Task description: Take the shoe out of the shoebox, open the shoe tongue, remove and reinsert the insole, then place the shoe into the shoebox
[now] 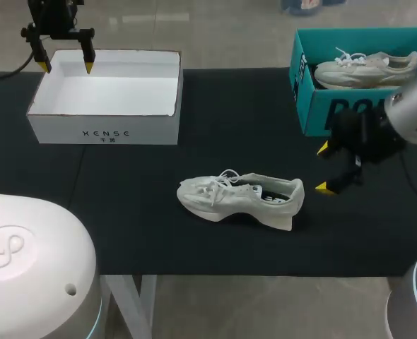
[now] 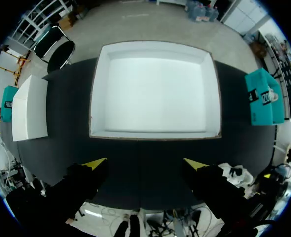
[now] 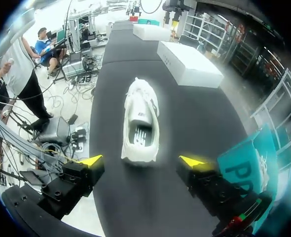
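Observation:
A white sneaker (image 1: pixel 240 198) lies on the black table mat, toe to the left; its dark insole shows in the opening. In the right wrist view the sneaker (image 3: pixel 141 121) lies just ahead of my right gripper (image 3: pixel 141 161), heel nearest, toe pointing away. The right gripper (image 1: pixel 323 168) stands open a little right of the heel and holds nothing. An empty white shoebox (image 1: pixel 106 127) sits at the back left. Above its back-left corner hangs my left gripper (image 1: pixel 63 67), open and empty. The left wrist view looks down into the shoebox (image 2: pixel 155 94) past the left gripper (image 2: pixel 144 164).
A teal shoebox (image 1: pixel 332 106) (image 3: pixel 249 168) at the back right holds a second white sneaker (image 1: pixel 367 68); it is close to my right arm and shows beside the gripper. Farther along the table stands another white box (image 3: pixel 150 32). The table's front edge runs just below the sneaker.

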Robot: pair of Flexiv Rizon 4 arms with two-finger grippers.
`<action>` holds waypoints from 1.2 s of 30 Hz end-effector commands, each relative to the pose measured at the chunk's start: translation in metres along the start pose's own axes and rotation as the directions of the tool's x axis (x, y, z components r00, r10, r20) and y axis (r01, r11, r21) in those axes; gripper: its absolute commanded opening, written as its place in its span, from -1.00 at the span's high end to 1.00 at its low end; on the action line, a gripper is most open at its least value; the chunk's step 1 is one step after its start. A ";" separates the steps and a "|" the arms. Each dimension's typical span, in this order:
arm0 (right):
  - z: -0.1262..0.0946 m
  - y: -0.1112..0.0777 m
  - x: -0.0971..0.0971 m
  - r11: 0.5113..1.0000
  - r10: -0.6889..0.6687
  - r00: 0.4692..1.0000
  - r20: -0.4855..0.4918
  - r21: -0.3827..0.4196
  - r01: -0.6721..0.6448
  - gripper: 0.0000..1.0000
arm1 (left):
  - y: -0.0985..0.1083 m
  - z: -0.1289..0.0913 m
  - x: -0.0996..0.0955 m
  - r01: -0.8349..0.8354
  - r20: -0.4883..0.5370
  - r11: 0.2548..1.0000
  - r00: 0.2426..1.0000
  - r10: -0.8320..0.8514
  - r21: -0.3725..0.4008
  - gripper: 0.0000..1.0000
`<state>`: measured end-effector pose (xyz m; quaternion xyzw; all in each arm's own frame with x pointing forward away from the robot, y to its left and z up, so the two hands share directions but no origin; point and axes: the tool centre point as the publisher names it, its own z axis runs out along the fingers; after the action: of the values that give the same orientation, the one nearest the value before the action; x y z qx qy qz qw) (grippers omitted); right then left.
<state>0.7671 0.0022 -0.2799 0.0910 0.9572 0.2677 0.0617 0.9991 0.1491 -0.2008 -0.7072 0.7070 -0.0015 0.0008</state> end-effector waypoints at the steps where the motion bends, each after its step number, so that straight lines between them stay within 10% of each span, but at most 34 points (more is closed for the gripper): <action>1: 0.001 -0.003 0.002 0.999 0.019 0.999 0.038 -0.052 -0.017 -1.00 | 0.000 0.000 0.000 0.000 0.000 1.000 1.000 0.000 -0.001 -1.00; 15: 0.027 -0.024 0.003 0.951 0.174 0.980 0.098 -0.274 -0.142 -1.00 | 0.000 0.000 0.000 0.000 0.000 1.000 1.000 0.000 -0.001 -1.00; 36: 0.107 -0.040 0.013 0.924 0.215 0.976 0.041 -0.331 -0.190 -1.00 | 0.000 0.000 0.000 0.000 0.000 1.000 1.000 0.000 -0.001 -1.00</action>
<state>0.7559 0.0163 -0.3790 0.1895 0.8850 0.4171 0.0835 0.9991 0.1491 -0.2008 -0.7072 0.7070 -0.0015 0.0008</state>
